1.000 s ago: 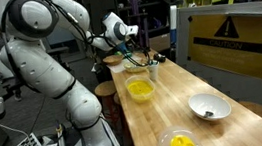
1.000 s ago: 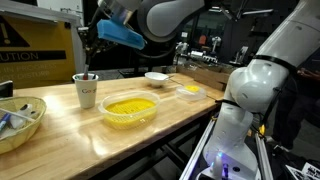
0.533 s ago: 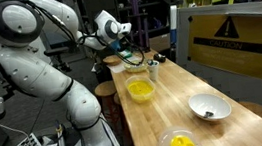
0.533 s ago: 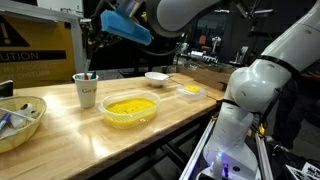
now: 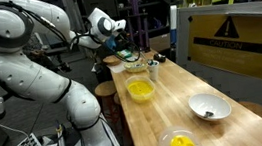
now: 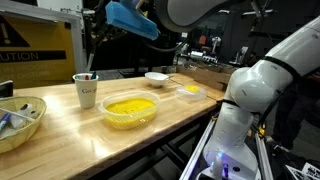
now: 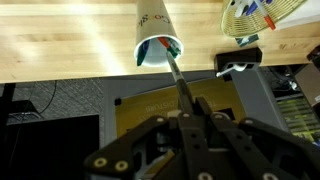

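1. One thin dark stick sits pinched in the gripper, whose jaws are closed tight on it.
2. Its tip points at the mouth of the white cup, which stands on the wooden table near a basket. The stick is lifted clear and not yet set down anywhere.
3. Arm arches high, with the wrist facing down, well above the cup.
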Action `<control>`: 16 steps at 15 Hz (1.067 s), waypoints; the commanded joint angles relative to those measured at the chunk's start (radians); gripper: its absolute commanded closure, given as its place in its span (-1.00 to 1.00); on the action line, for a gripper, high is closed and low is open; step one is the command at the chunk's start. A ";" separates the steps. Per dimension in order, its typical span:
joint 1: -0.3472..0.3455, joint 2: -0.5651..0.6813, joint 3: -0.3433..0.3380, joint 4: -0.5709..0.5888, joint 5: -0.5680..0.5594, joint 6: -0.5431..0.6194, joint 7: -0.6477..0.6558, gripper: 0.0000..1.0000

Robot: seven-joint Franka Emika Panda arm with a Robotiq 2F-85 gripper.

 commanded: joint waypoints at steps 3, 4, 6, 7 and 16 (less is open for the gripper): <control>-0.057 0.019 0.069 0.071 -0.004 -0.081 -0.023 0.94; -0.069 0.031 0.085 0.088 -0.013 -0.092 -0.021 0.94; -0.087 0.069 0.117 0.141 -0.033 -0.130 -0.024 0.94; -0.101 0.092 0.138 0.170 -0.048 -0.149 -0.020 0.94; -0.140 0.358 0.244 0.447 -0.234 -0.323 -0.006 0.94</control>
